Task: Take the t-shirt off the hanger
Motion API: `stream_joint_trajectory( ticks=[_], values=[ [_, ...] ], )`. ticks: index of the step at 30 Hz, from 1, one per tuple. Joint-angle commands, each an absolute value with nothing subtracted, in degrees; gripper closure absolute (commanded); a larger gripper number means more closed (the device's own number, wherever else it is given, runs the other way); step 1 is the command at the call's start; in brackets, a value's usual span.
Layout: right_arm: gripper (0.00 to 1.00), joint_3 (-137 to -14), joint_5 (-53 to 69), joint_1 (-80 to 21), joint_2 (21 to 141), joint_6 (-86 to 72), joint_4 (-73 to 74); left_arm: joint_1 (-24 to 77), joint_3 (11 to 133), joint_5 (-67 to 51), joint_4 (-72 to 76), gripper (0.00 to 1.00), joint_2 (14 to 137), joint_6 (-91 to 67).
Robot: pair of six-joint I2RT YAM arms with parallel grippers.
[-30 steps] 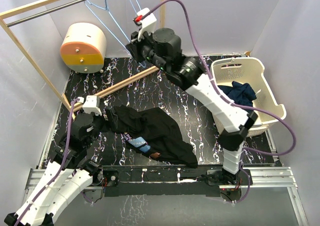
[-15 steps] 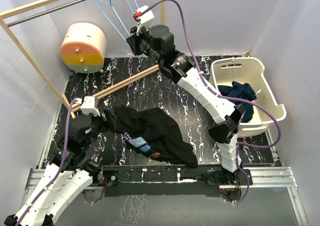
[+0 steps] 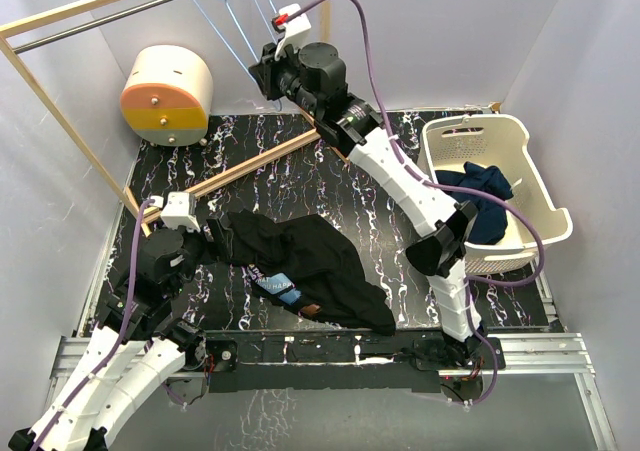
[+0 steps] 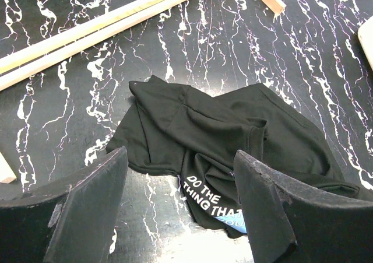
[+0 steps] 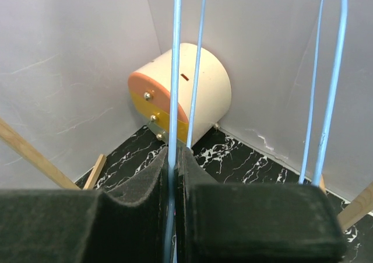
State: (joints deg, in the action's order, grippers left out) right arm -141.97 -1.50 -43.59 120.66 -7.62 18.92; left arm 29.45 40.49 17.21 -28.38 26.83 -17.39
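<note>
Right pincer (image 3: 262, 71) moved nearer the rail (image 3: 120, 13) since a second ago, hanger (image 3: 232, 33) in tow. T-shirt (image 3: 310, 261) lies crumpled on surface (image 3: 330, 186), free of it. Left wrist: left pincer (image 4: 182, 158) released, hovering well above it. Right wrist: clenched on thin blue wire; could slip, dropping hanger.

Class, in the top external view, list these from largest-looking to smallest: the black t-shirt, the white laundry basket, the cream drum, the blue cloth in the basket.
1. white laundry basket and black t-shirt: too alike to rank
2. cream drum
3. blue cloth
</note>
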Motion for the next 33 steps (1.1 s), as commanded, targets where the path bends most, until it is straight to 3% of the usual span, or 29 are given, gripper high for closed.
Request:
stream_joint_trajectory(
  ticks=[1, 7, 14, 19, 27, 33],
  values=[
    [0.92, -145.4, -0.7, -43.4, 121.5, -8.9, 12.8, 29.4, 40.5, 18.1, -28.9, 0.28, 26.6, -17.4],
    [0.90, -145.1, 0.2, -43.5, 121.9, -9.4, 13.6, 29.4, 40.5, 18.1, -28.9, 0.28, 26.6, -17.4],
    [0.50, -129.7, 3.7, -43.8, 111.0, -8.6, 12.8, 29.4, 40.4, 17.5, -28.7, 0.28, 27.0, -17.3],
    [0.39, -114.0, 6.6, -45.6, 99.6, -7.6, 12.7, 29.4, 40.4, 17.1, -28.6, 0.28, 27.6, -17.1],
    [0.33, -76.2, 9.1, -50.7, 79.2, -6.5, 9.7, 29.4, 40.4, 17.7, -28.5, 0.28, 27.4, -17.2],
    [0.30, -58.2, 8.7, -56.0, 75.5, -7.1, 8.1, 29.4, 40.4, 17.9, -28.2, 0.28, 27.8, -17.2]
  ],
)
